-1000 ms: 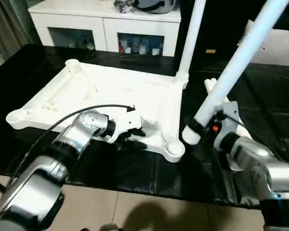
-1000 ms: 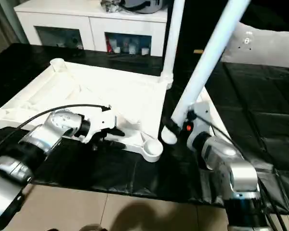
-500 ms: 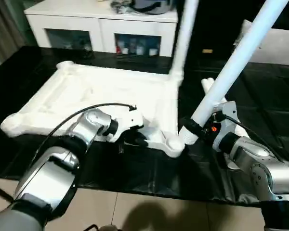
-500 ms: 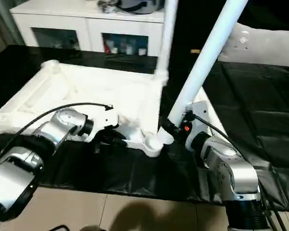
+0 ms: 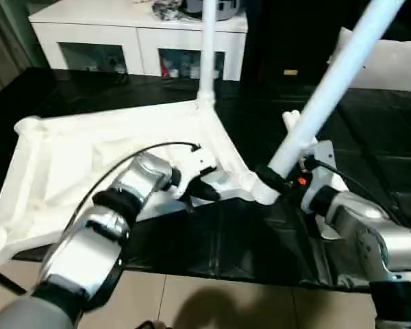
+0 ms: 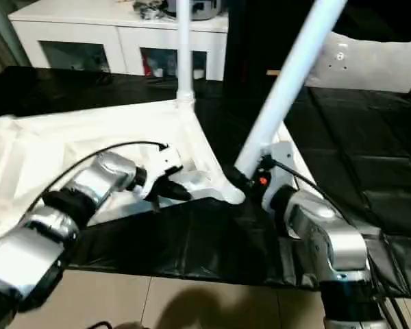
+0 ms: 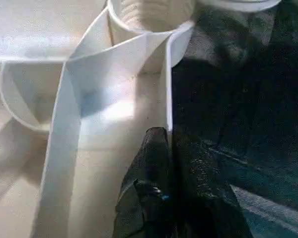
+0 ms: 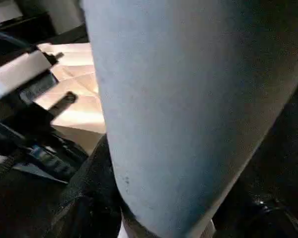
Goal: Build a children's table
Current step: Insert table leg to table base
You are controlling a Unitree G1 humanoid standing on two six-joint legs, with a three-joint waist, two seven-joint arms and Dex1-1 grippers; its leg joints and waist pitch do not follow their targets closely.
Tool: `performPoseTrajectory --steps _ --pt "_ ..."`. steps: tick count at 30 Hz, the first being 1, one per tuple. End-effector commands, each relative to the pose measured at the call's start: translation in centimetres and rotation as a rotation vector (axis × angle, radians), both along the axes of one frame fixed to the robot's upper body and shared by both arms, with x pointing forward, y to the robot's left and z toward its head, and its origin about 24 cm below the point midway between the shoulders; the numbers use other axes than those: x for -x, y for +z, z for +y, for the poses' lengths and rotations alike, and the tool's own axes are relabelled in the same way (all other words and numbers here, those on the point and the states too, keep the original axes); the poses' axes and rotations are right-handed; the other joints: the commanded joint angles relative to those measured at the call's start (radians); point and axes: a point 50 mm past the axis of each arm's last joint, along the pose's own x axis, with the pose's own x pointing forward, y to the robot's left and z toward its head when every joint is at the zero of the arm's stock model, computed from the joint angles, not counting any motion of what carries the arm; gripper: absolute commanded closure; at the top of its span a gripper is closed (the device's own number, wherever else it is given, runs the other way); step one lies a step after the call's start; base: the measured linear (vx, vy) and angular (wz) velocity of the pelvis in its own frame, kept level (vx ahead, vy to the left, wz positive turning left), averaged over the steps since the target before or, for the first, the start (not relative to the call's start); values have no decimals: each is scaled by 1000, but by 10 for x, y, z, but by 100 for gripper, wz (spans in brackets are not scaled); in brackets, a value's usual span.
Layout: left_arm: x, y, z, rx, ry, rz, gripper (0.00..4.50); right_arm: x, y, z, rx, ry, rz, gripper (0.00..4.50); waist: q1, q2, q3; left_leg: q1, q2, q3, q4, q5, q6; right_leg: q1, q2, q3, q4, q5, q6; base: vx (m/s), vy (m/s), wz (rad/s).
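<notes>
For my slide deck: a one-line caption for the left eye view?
Left gripper clamps the tabletop rim while right gripper holds a leg near the corner socket.

Home-like room: white glass-door cabinet (image 5: 140, 48), tiled floor (image 5: 212, 305).

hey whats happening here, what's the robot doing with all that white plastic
The robot is putting together a children's table. The tabletop lies upside down on the black surface, with one leg already standing in its far corner socket. The left end effector is shut on the tabletop's near rim. The right end effector holds a second leg, tilted, its lower end at the near corner socket.
</notes>
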Motion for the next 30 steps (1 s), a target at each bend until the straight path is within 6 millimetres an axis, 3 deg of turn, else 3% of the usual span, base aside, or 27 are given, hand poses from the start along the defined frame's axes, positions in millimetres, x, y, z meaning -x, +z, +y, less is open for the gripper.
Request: performPoseTrajectory --steps 1,5,10,14,19,23,24,25,30 --pt "9 -12 0 -39 -91 -84 450 -3 7 2 12 27 -35 259 8 -5 -71 6 46 -16 -69 -158 35 61 -92 48 -86 -284 -160 0 0 0" --pt "23 -20 5 -57 -195 -99 450 -4 6 7 62 94 -24 259 15 -2 -71 7 53 -18 -74 -171 18 59 -95 51 -79 -265 -160 0 0 0" --pt "31 -21 8 3 -200 -38 450 -12 2 9 121 111 -15 259 15 -5 -66 15 50 -15 -76 -212 -2 52 -96 52 -84 -339 -156 0 0 0" --pt "37 -24 16 -13 -227 -26 450 -18 -4 10 170 139 27 259 13 -12 -66 14 51 -14 -78 -211 -1 52 -95 54 -83 -337 -147 0 0 0" --pt "33 -24 18 -38 -181 -68 450 -20 -9 11 204 159 54 259 15 -13 -64 14 49 -13 -78 -206 4 52 -97 54 -87 -361 -129 0 0 0" --pt "28 -24 17 -42 -136 -125 450 -20 -8 9 189 163 55 259 15 -16 -58 23 46 -14 -81 -261 3 45 -97 51 -107 -509 -82 0 0 0" --pt "28 -24 16 -35 -128 -118 423 -20 -6 9 182 165 51 259 15 -16 -57 24 45 -15 -81 -267 3 43 -97 50 -109 -529 -75 0 0 0" --pt "29 -24 16 -17 -128 -99 407 -18 -5 8 170 172 42 259 16 -3 -58 25 45 -18 -82 -276 0 42 -99 49 -111 -551 -66 0 0 0" --pt "30 -25 15 -14 -151 -91 360 -11 2 6 113 192 13 259 13 -8 -61 22 46 -21 -85 -284 2 45 -96 48 -111 -516 -65 0 0 0"
